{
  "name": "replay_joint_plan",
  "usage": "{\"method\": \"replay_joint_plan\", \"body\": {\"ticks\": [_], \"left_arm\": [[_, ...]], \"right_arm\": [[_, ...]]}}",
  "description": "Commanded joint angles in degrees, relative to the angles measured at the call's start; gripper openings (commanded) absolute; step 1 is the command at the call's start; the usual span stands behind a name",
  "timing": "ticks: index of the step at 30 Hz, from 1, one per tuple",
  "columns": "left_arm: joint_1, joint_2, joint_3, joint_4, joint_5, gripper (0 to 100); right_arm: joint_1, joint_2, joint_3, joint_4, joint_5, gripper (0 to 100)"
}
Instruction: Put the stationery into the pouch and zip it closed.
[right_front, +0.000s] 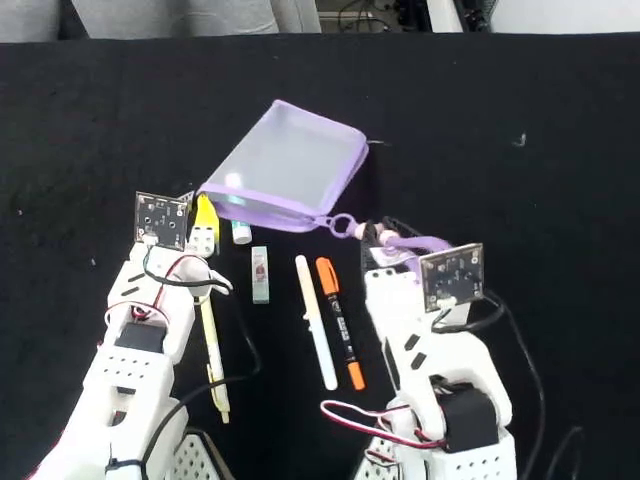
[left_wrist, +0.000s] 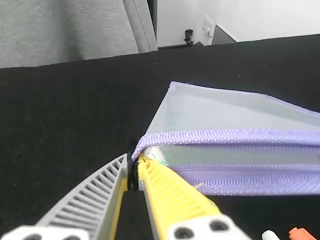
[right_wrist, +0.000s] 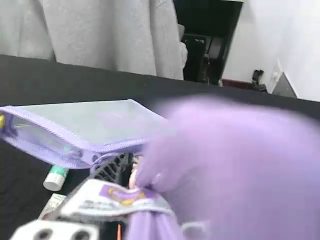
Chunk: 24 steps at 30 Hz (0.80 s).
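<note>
The translucent purple pouch (right_front: 290, 165) lies at the table's middle back, its zipper edge (left_wrist: 235, 137) facing the arms. My left gripper (right_front: 204, 214), with one yellow and one grey finger, is shut on the pouch's left corner (left_wrist: 134, 161). My right gripper (right_front: 378, 238) is at the pouch's right corner, shut on the purple strap (right_front: 422, 243) by the zipper ring (right_front: 343, 225); the strap (right_wrist: 235, 165) drapes over it. On the table between the arms lie a white glue stick (right_front: 241, 232), a small eraser (right_front: 260, 274), a white pen (right_front: 316, 322) and an orange marker (right_front: 340, 322).
A yellow pen (right_front: 213, 352) lies partly under the left arm. The black cloth (right_front: 520, 120) covers the table, with bare room behind and to either side of the pouch. Grey curtains (right_wrist: 100, 35) hang beyond the far edge.
</note>
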Motion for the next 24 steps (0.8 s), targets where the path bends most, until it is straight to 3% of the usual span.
{"method": "replay_joint_plan", "body": {"ticks": [1,8,18,24], "left_arm": [[-2.2,-0.5,-3.6,-0.9,-0.1,3],[-1.4,-0.5,-3.4,-0.9,-0.1,3],[8.7,-0.5,-0.4,-0.8,-0.4,3],[9.8,-0.5,-0.4,-0.8,-0.4,5]], "right_arm": [[2.6,-2.2,-3.6,0.2,0.2,1.2],[2.5,-2.2,-5.1,2.4,0.5,1.2],[-0.2,-2.2,-7.8,6.9,3.3,1.1],[-0.2,-2.2,-10.4,9.6,3.8,1.1]]}}
